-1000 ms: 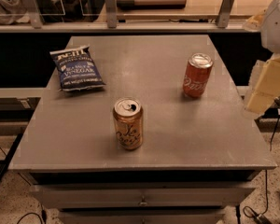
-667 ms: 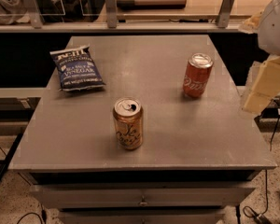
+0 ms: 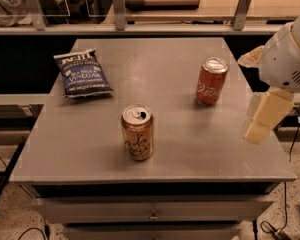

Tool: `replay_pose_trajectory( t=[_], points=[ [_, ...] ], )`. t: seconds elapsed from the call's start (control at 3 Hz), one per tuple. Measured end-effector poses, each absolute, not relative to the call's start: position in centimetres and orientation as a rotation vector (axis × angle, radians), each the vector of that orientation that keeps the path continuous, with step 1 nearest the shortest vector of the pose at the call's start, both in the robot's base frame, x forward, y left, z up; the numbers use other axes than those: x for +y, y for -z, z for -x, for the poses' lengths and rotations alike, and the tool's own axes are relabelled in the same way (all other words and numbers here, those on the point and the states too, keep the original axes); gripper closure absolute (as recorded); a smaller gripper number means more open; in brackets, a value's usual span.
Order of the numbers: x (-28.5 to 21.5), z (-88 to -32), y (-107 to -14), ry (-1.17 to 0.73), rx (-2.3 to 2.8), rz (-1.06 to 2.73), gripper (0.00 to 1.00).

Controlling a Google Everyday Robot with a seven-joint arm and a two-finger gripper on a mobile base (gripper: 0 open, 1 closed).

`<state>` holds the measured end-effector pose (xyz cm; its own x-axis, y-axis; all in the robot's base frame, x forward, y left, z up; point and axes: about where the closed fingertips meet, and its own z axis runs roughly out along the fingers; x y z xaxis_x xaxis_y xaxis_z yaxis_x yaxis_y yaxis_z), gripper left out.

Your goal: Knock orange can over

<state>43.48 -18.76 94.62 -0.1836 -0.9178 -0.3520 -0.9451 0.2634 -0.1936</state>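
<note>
The orange can (image 3: pixel 137 132) is pale golden-orange with dark cursive lettering and a silver opened top. It stands upright on the grey table (image 3: pixel 90 149), near the front and a little left of the middle. My gripper (image 3: pixel 262 116) is cream-coloured and hangs below the white arm (image 3: pixel 287 59) at the table's right edge. It is well to the right of the orange can, apart from it and holding nothing that shows.
A deeper red-orange can with white script (image 3: pixel 211 80) stands upright at the back right, just left of my gripper. A blue chip bag (image 3: pixel 81 73) lies at the back left. A rail with glass panels (image 3: pixel 140 29) runs behind the table.
My gripper has moved left and down, further in over the table's right edge. The cans and the bag have not moved.
</note>
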Motion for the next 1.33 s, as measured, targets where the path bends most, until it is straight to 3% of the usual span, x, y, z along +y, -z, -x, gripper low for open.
replay_pose_trajectory(
  t=[0.33,0.67,1.0,1.33],
  points=[
    [-17.6,-42.7,-93.3,-0.298,2.101,1.597,0.00],
    [-17.9,-42.8,-93.4,-0.262,2.109,1.612,0.00],
    [-17.9,-42.9,-91.2,-0.356,2.046,1.621,0.00],
    [-13.6,-41.9,-90.5,-0.591,1.852,1.643,0.00]
  ],
)
